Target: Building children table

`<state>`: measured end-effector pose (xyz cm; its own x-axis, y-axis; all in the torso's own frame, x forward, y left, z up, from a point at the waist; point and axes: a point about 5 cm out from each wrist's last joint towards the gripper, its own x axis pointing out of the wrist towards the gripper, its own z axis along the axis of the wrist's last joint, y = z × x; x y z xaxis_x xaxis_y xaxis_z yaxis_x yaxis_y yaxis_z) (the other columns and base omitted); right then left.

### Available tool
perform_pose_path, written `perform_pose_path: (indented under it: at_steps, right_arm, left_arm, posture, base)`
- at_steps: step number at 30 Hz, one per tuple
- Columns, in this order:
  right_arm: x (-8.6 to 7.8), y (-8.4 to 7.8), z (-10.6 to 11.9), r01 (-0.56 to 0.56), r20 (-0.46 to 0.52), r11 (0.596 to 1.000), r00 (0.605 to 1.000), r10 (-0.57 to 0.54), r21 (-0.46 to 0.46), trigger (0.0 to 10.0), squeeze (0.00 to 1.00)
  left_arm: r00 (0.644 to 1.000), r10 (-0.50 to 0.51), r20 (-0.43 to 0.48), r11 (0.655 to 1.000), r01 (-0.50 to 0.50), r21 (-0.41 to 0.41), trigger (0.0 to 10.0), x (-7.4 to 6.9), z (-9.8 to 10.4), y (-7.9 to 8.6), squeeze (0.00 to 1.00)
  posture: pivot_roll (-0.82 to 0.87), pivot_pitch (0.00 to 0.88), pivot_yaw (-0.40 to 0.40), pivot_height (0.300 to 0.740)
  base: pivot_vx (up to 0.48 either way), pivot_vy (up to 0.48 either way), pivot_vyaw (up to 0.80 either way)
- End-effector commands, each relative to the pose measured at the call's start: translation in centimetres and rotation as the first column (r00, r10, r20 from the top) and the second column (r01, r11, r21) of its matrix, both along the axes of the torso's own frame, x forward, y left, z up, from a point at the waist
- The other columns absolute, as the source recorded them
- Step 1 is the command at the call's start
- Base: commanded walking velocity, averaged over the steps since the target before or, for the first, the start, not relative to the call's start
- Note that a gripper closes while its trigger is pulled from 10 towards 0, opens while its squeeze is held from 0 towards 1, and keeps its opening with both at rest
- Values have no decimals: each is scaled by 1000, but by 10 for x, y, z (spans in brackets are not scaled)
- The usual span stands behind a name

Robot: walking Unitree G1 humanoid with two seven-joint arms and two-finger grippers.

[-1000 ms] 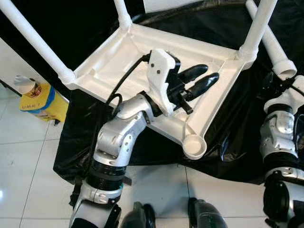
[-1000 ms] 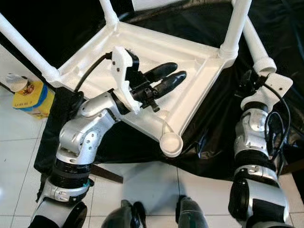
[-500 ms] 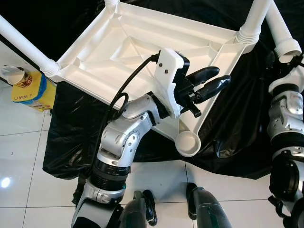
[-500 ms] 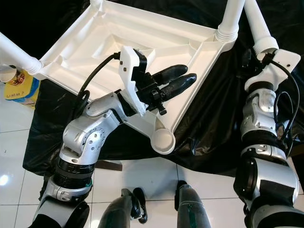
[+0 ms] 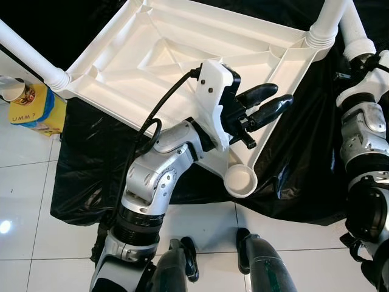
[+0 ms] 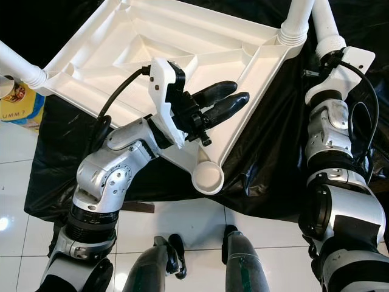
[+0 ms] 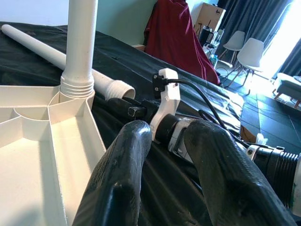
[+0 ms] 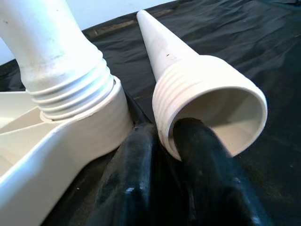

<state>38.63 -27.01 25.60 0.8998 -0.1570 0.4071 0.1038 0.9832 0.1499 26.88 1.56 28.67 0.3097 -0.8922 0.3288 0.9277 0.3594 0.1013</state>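
Black sheet spread over a low table, upturned white table top lying on it. Left gripper hovering above, slightly parted. Right gripper pinching loose leg's rim.

The yellow and blue box on the floor beside the black sheet bears the letters "UMM"; the rest is unreadable.

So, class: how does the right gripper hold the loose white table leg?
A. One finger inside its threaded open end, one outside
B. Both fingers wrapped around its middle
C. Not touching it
A: in the right wrist view, the right gripper pinches the rim of the loose table leg, one finger inside its open threaded end.
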Motion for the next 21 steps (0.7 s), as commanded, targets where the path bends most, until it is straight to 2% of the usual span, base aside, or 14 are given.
perform_pose_path:
  at_steps: [1,3,4,16,17,21]
  right_arm:
    - [3,6,-14,-34,-58,999,998,34,14,4627,0]
    - [3,6,-14,-34,-58,999,998,34,14,4627,0]
    - [4,6,-14,-41,-63,999,997,41,13,10000,0]
    - [8,3,-2,-55,-90,998,994,54,-8,10000,0]
    - [9,2,0,-57,-90,998,994,56,-15,0,0]
    - [8,2,2,-57,-81,998,995,55,-25,0,0]
  left_arm:
    - [1000,-3,1,1000,3,3,10000,-3,-1,2,0]
    - [1000,-3,1,1000,3,3,10000,-3,-1,2,0]
    - [1000,0,1,1000,0,3,10000,-3,0,2,0]
    - [1000,20,-1,1000,-20,9,10000,-5,0,4,0]
    - [1000,27,-3,1000,-27,10,10000,-6,0,5,0]
    - [999,35,-4,999,-35,10,10000,-6,0,6,0]
  posture:
    - [-101,320,114,740]
    - [-101,320,114,740]
    - [-100,321,114,740]
    - [-57,334,99,740]
    - [-46,332,92,740]
    - [-42,331,89,740]
  base:
    - [0,0,0]
    - [0,0,0]
    - [0,0,0]
    - [0,0,0]
    - [0,0,0]
    - [0,0,0]
